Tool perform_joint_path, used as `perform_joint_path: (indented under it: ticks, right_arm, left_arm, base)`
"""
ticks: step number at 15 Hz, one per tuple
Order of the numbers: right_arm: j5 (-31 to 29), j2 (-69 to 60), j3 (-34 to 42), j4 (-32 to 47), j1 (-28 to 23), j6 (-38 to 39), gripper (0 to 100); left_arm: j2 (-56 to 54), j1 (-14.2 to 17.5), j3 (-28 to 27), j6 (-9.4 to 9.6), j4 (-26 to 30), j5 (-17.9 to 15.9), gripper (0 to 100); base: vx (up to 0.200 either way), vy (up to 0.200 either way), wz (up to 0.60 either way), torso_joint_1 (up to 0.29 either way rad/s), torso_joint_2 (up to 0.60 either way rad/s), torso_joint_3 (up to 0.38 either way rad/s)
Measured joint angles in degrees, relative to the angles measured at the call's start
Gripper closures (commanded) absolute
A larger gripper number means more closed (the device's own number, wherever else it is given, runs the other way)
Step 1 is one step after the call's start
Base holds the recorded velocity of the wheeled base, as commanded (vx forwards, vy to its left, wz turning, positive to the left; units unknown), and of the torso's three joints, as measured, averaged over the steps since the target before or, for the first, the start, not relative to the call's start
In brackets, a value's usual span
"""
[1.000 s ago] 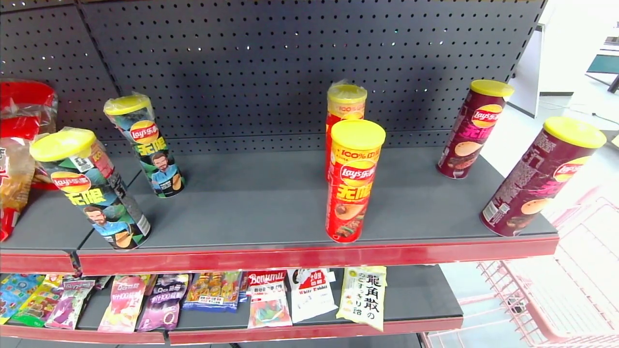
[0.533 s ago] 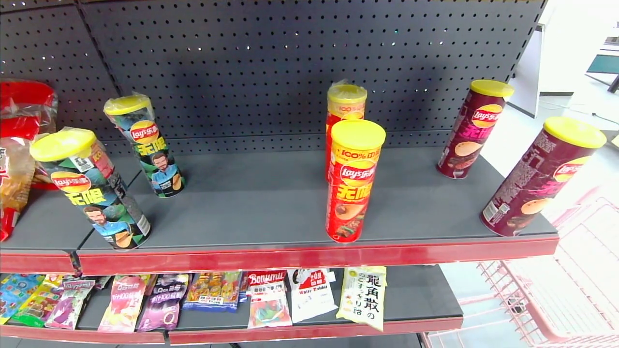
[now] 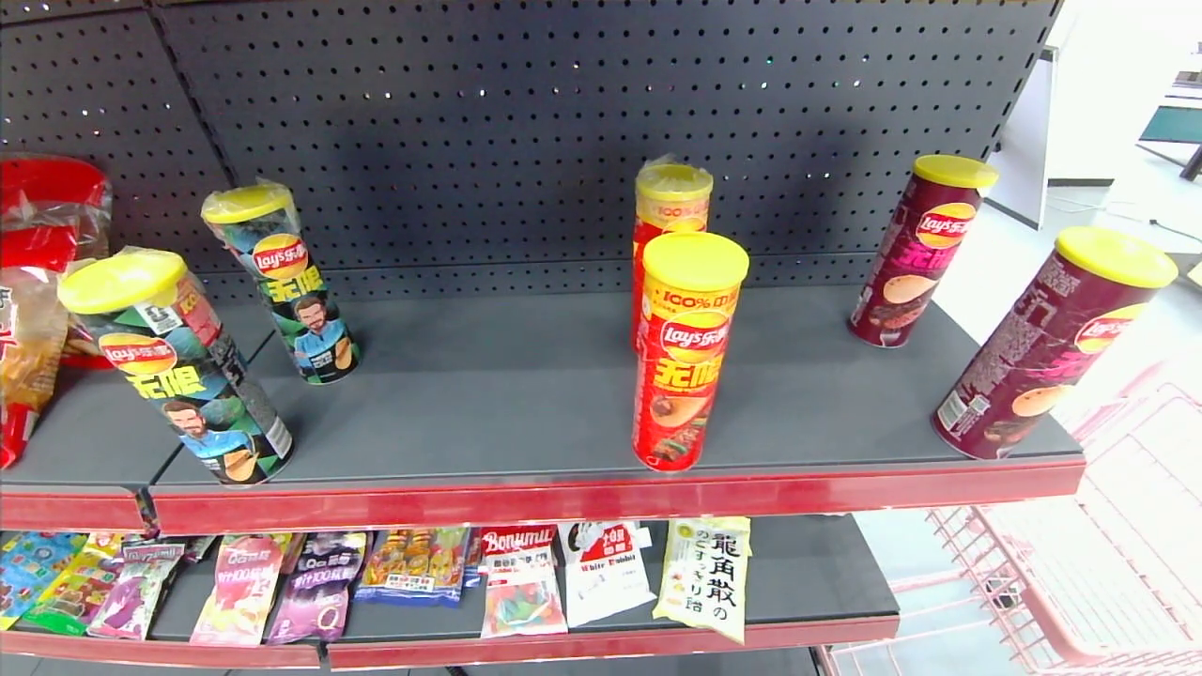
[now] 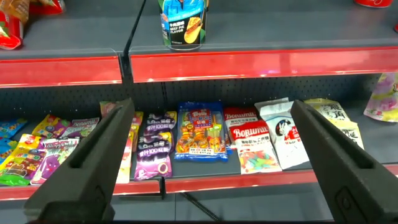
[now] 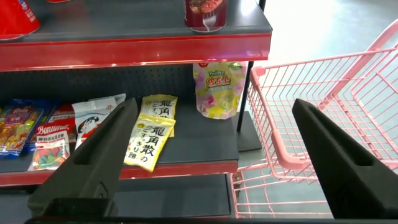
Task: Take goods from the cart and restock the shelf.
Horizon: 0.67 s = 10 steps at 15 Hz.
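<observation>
Head view: shelf [image 3: 526, 376] as 1 s ago; left pincer [image 4: 211, 106] and right pincer [image 5: 214, 104] wide, empty.

Matt grey metal shelf [image 3: 526, 394] with glossy red edging; perforated back panel [image 3: 526, 122]; pink wire cart [image 5: 323, 118]; glossy plastic candy bags [image 4: 199, 134].

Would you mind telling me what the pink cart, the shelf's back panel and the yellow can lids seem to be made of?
The pink cart looks like metal wire and tube with a glossy pink coating; its sides are a thin rod grid. The back panel looks like sheet metal in matte dark grey paint, with regular rows of holes. Each yellow lid is probably plastic: smooth, with a soft sheen.
</observation>
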<state>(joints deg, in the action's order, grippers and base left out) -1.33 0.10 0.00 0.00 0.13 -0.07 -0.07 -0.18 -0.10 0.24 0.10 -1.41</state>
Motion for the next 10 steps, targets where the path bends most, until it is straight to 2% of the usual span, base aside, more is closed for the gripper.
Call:
perform_joint_path:
  ticks: [10]
  right_arm:
    - [0.0,0.0,0.0,0.0,0.02,0.0,0]
  left_arm:
    - [0.02,0.0,0.0,0.02,0.0,0.0,0]
  base:
    - [0.0,0.0,0.0,0.0,0.0,0.0]
